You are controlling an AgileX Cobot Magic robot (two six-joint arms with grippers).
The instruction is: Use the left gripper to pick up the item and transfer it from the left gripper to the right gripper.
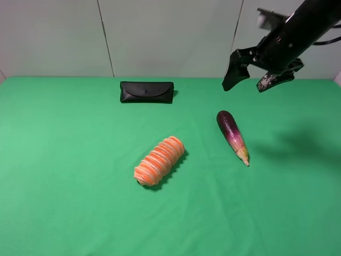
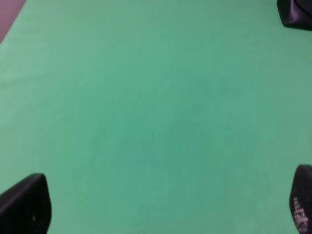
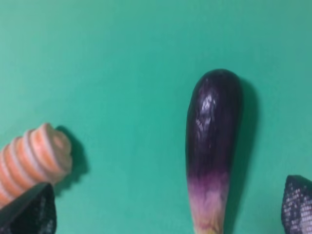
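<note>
The eggplant (image 1: 232,136) lies on the green cloth right of centre, its dark purple end toward the back and its pale tip toward the front. My right gripper (image 1: 253,80) hangs open and empty in the air behind and above it. In the right wrist view the eggplant (image 3: 213,141) lies below the open right gripper (image 3: 163,212), nearer one fingertip (image 3: 298,207). My left gripper (image 2: 163,204) is open and empty over bare green cloth. It is out of the exterior view.
An orange-and-white ribbed roll (image 1: 159,160) lies at the table's middle and also shows in the right wrist view (image 3: 34,156). A black flat pouch (image 1: 146,92) lies at the back; its corner shows in the left wrist view (image 2: 296,13). A white wall stands behind.
</note>
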